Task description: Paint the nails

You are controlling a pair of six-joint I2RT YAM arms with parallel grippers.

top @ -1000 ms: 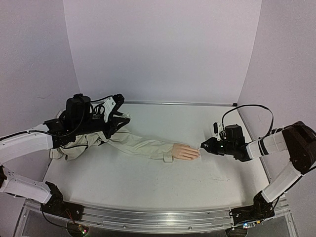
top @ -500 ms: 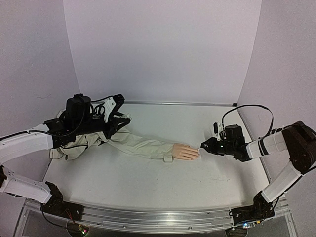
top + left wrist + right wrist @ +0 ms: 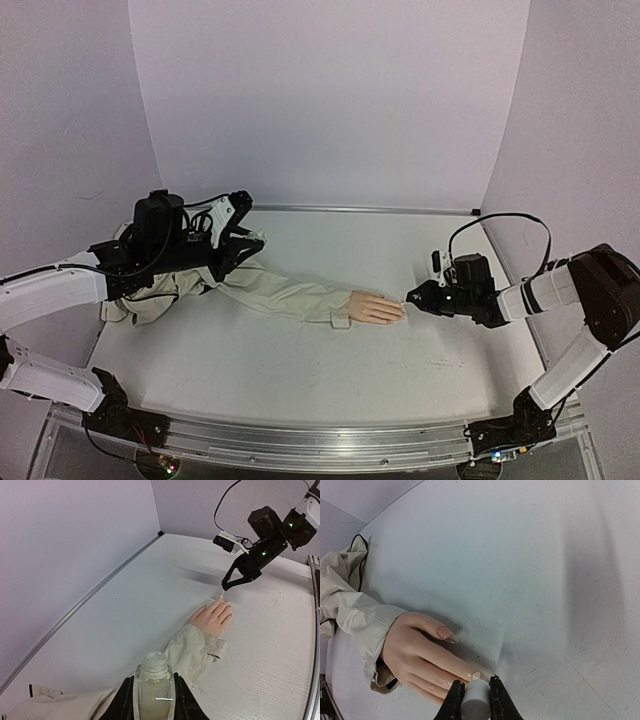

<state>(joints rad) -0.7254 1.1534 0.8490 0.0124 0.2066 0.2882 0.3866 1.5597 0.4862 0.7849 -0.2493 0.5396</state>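
The desk [image 3: 300, 370] carries a mannequin hand [image 3: 375, 308], which lies palm down near the middle and somewhat toward the right edge, fingers pointing at that edge. Its beige sleeve [image 3: 270, 295] runs flat across the desk toward the left edge and bunches up near the far-left corner. The nails [image 3: 447, 634] sit at the fingertips on the right end of the hand. In the right wrist view the thumbnail is long, pointed and glossy, and the nail of one long finger [image 3: 476, 675] shows just in front of the pincer. The right pincer [image 3: 413, 297] is low over the desk just beside those fingertips, on their right-edge side. It is closed on a short white stick [image 3: 474, 696], gripped between both fingers, with the stick's thin end aimed at the fingertip. The end lies at the nail, but contact cannot be confirmed. The left pincer [image 3: 154, 705] hangs above the upper sleeve near the far-left corner, well apart from the hand. It is closed around a small clear bottle [image 3: 152, 672], which stands upright with its open neck on top. The bottle's contents cannot be made out.
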